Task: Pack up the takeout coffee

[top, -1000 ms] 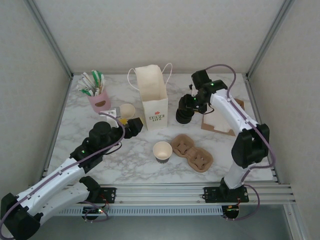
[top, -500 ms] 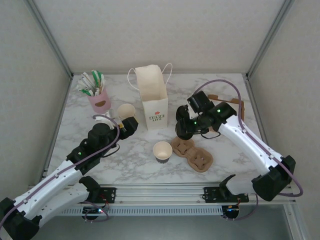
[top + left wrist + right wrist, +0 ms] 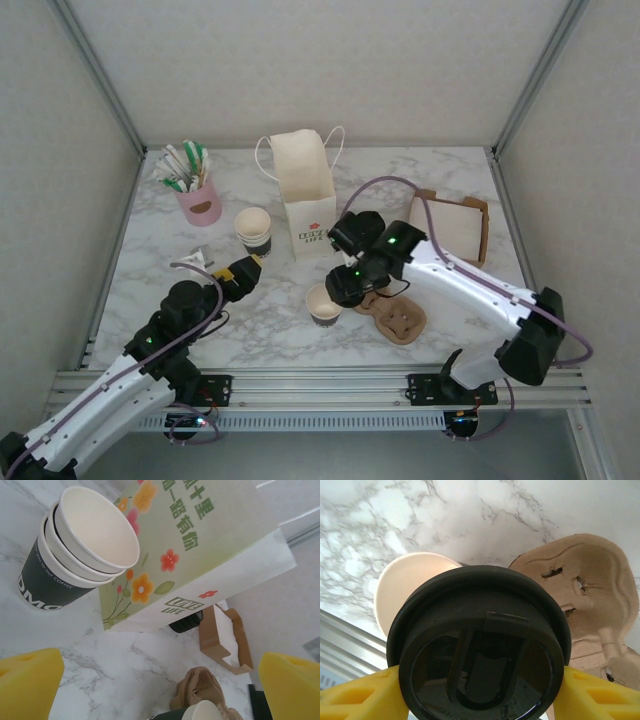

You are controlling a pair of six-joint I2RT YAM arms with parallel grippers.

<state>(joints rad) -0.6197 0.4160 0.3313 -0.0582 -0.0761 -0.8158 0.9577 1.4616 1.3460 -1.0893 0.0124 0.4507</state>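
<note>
right gripper (image 3: 346, 286) has carried its held round black plastic lid (image 3: 480, 645) left, nearly over the lidless paper cup (image 3: 321, 301), ready for capping; left gripper (image 3: 160, 680) wide

Wide-open left tool (image 3: 244, 271), low and forward; right tool (image 3: 345, 286) angled inward, tight around black lid (image 3: 479, 655).

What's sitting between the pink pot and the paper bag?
A stack of lidless paper cups stands there, between the pink pot and the paper bag, a little toward the table's near edge. The top view shows it.
</note>
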